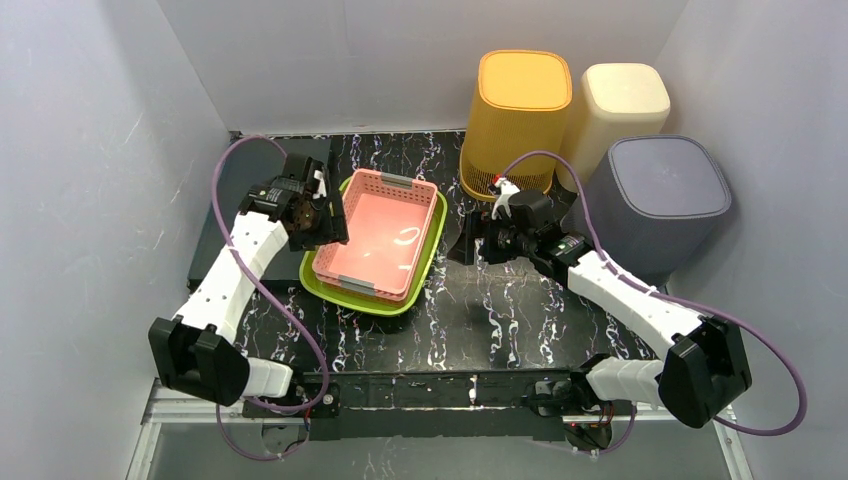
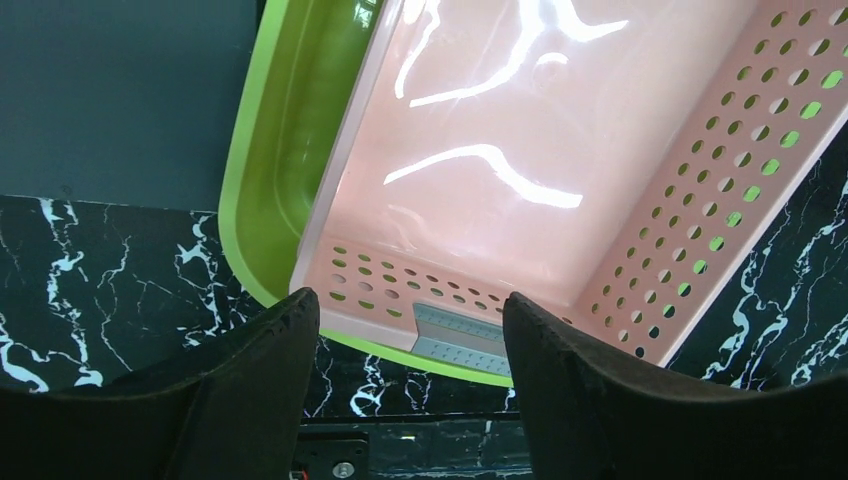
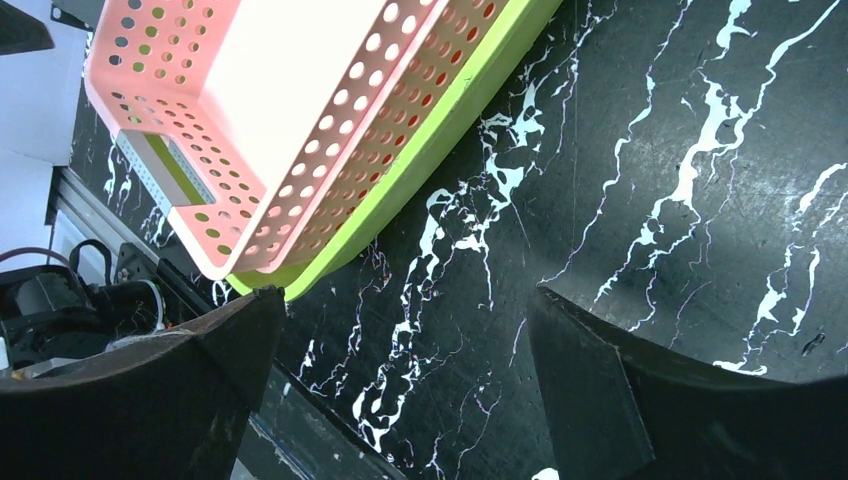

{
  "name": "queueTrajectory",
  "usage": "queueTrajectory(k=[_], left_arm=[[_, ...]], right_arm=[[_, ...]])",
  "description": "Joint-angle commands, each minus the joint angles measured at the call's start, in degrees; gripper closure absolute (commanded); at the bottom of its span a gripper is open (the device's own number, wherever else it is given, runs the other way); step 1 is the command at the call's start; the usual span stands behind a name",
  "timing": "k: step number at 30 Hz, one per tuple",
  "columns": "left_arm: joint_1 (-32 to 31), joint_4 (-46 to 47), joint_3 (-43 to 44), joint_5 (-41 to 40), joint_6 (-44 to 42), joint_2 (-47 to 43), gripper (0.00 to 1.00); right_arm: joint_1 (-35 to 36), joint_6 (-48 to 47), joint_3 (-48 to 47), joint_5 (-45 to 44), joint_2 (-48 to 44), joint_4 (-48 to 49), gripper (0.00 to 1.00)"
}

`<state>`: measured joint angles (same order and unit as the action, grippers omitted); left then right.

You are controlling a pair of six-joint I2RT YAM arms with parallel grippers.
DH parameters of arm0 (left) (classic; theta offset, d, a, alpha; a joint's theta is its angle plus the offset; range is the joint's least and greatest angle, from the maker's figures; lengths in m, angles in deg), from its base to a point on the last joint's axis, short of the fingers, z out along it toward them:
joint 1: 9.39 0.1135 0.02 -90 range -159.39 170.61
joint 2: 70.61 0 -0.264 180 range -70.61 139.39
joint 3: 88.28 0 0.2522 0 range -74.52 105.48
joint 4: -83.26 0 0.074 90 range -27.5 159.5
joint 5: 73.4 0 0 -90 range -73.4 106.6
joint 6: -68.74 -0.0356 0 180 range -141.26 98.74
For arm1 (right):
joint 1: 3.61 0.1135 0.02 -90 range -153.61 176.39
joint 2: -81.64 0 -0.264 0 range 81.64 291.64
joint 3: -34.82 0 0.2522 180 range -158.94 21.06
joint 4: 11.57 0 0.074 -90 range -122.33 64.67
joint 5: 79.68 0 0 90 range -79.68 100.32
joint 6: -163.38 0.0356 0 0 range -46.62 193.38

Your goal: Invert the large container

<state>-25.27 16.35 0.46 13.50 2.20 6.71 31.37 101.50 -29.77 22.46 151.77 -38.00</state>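
Reaching stage: left tool (image 2: 410,305), fingers apart, hovers at the basket (image 1: 380,235) nested in a tray (image 1: 360,300); right tool (image 3: 405,297) hangs open. Next, clamp the rim.

Glossy perforated pink plastic basket (image 2: 500,120), smooth green plastic tray (image 2: 270,150), polished black marble-look tabletop (image 3: 650,200)

Grn tray (image 1: 433,243) mostly under pink basket (image 1: 385,235)
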Motion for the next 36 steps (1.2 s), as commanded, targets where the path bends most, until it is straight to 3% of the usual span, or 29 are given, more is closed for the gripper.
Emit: queueTrajectory(k=[1,6,14,24,28,33,36], left_arm=[[0.8,-0.5,1.8,-3.3,-2.0,-4.2,0.31],[3.3,-2.4,2.7,-3.2,-4.2,-0.5,0.27],[5.5,-1.4,1.6,6.2,-7.5,5.8,0.34],[5.5,-0.6,-4.7,15.2,-6.8,5.2,0.71],[5.5,-0.6,-7.2,15.8,-5.4,2.3,0.78],[5.5,-0.6,-3.1,15.7,-5.1,-2.1,0.66],[5.5,-1.7,0.7,10.0,-6.0,-2.5,0.55]], right_arm=[[0.0,1.6,-2.0,0.1,0.8,-0.1,0.01],[0.1,2.9,-2.7,2.5,2.4,0.5,0.01],[1.7,5.8,-4.4,3.4,6.6,-1.4,0.02],[3.4,8.3,-4.3,3.8,11.0,-1.4,0.01],[3.5,8.7,-4.8,3.5,12.6,-1.6,0.01],[3.5,8.9,-5.5,4.1,14.1,-1.6,0.01],[3.5,8.8,-5.5,4.3,14.2,-1.7,0.01]])
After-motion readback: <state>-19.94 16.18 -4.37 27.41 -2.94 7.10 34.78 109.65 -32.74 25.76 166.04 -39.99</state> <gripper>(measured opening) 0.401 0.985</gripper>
